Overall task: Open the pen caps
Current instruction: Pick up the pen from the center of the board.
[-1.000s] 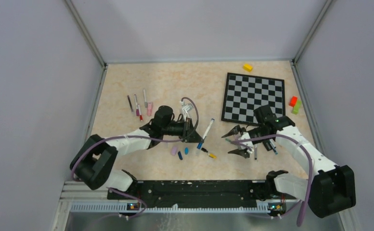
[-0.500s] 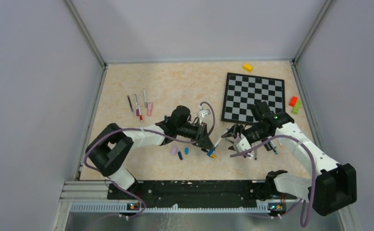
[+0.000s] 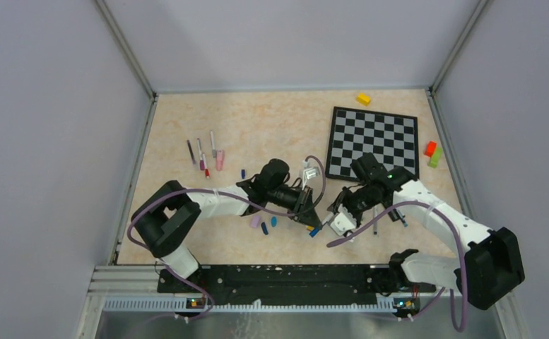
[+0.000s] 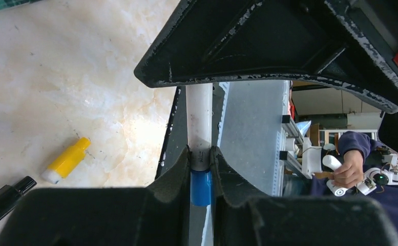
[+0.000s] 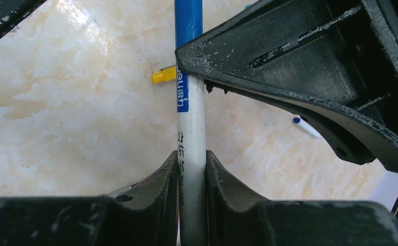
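My left gripper (image 4: 200, 163) is clamped narrow on the pen (image 4: 199, 110), just where the white barrel meets its blue cap (image 4: 201, 187), which is seated on it. My right gripper (image 5: 191, 166) pinches the same barrel, at one to two o'clock from my left in the overhead view. A loose lilac cap (image 3: 255, 221) lies on the table (image 3: 271, 127) at nine o'clock from the held pen.

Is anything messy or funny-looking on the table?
A little messy: loose pen caps lie scattered near the left arm, apart from the pens farther back. The left pincer and right pincer both pinch one white pen. Nothing looks spilled or broken.
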Robot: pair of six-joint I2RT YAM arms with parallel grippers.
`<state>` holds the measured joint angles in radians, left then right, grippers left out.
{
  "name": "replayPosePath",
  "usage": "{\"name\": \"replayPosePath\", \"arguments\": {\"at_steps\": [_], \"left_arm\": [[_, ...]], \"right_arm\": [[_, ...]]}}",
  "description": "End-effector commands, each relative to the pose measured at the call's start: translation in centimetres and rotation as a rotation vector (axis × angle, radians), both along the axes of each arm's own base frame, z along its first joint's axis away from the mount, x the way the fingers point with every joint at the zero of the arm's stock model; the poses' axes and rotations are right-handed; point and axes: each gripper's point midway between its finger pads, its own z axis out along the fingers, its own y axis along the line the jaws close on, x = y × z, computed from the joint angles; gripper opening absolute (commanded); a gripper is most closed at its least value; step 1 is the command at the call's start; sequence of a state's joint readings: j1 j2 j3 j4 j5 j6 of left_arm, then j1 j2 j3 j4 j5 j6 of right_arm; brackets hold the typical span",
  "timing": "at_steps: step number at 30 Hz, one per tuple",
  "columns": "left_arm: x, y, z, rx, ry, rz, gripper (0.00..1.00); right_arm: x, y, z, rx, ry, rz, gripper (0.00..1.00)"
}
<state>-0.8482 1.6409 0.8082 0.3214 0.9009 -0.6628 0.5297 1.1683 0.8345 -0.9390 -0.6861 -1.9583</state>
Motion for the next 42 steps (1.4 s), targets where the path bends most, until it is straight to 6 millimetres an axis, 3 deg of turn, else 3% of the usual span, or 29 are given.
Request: {"name": "replayPosePath", "arguments": {"at_steps": [1,2,6,8,12,15,16,20,25,33,42], "left_arm": [[0.5,-0.9,1.6,-0.051,-0.046,-0.005,0.02],[0.7,-0.9,1.8,-0.048,-0.055,0.011,0.05],[2.0,-0.5,3.3,-0.041,-0.14,0.101,0.24],[3.7,0.3,4.3,-0.011,-0.249,0.206,0.35],[5.5,3.2,9.6,-0.112,-0.472,0.413,0.68],[5.9,5.9,12.2,-0.212,-0.564,0.568,0.96],[5.9,6.8,12.6,-0.245,-0.567,0.621,0.98],[5.3,9.6,13.9,-0.389,-0.517,0.762,0.99],[5.4,10.5,15.1,-0.487,-0.396,0.852,0.99],[6.2,9.7,15.6,-0.565,-0.316,0.879,0.93],[7.4,6.7,15.8,-0.561,-0.277,0.848,0.83]], "right_arm": [[-0.2,0.3,0.0,-0.002,0.003,-0.002,0.1],[-0.4,0.4,0.2,0.008,0.012,-0.002,0.0],[-1.9,0.5,0.7,0.039,0.085,-0.012,0.0],[-2.4,0.6,1.1,0.066,0.143,-0.058,0.0],[-1.9,0.7,3.0,0.192,0.279,-0.207,0.0],[-1.5,1.1,5.1,0.323,0.436,-0.323,0.0],[-1.1,1.3,5.7,0.347,0.501,-0.387,0.0],[1.2,2.1,7.6,0.428,0.705,-0.605,0.0],[1.3,3.2,8.6,0.495,0.906,-0.648,0.0],[1.0,3.8,9.0,0.526,1.012,-0.635,0.0],[1.0,4.2,8.7,0.535,1.031,-0.639,0.0]]}}
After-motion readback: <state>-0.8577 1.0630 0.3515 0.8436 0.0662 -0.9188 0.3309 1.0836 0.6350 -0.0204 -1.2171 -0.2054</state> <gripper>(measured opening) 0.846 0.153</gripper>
